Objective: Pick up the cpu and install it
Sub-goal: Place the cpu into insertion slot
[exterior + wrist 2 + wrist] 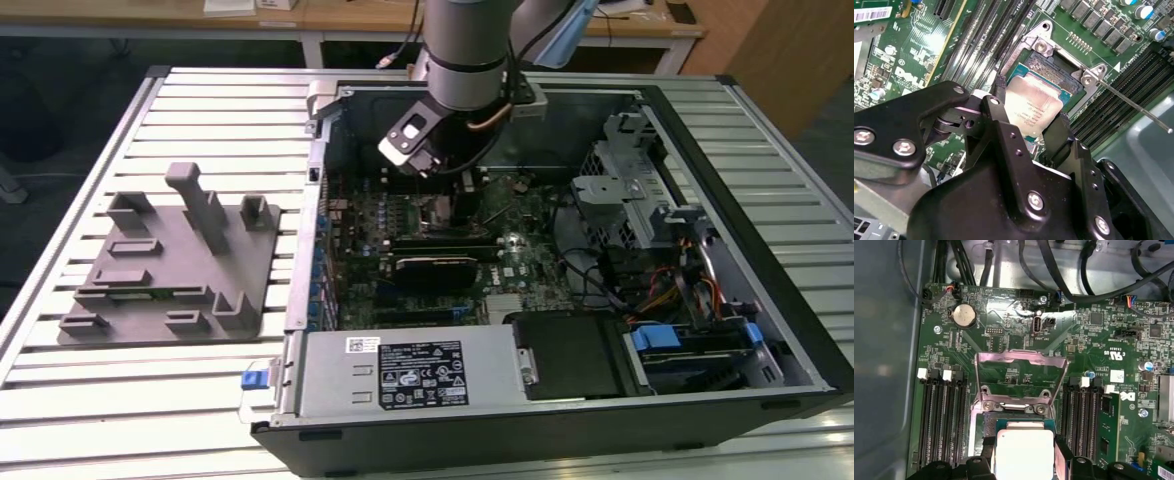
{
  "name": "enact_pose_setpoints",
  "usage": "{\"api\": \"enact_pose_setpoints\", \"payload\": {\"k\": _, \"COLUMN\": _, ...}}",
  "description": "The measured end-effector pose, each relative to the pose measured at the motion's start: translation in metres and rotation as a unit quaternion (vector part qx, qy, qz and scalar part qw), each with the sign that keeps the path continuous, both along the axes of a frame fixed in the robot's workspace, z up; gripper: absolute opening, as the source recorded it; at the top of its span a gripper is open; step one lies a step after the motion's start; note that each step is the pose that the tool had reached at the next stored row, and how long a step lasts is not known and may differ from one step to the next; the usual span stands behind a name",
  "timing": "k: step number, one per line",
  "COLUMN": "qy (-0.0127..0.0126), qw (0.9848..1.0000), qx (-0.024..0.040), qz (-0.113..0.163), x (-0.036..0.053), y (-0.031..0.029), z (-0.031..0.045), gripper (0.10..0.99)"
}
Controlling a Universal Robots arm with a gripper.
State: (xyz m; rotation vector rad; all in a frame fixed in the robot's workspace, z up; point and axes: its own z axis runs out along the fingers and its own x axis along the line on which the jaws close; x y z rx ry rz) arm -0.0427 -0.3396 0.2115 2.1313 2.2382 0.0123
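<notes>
We show the gripper (pixel 1032 107) clamped on the cpu (pixel 1033 102), a finger against each of two opposite edges. The square cpu, without a long axis, lies flat, metal plate upward, at the open socket (pixel 1056 65), upper centre in the exterior view.

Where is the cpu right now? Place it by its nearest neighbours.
In both wrist views the cpu sits between the fingers of the gripper at the open socket on the motherboard, with memory slots on either side.

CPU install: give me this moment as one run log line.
hand closed on cpu | cpu over open socket | load plate raised | seated: cannot tell
</notes>
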Motion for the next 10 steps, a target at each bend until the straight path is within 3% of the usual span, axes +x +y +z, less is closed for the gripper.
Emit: {"api": "enact_pose_setpoints", "payload": {"k": 10, "qy": 0.0000, "qw": 1.0000, "qx": -0.0006, "qz": -0.003, "x": -0.0019, "y": 0.0038, "z": -0.0072, "gripper": 0.545}}
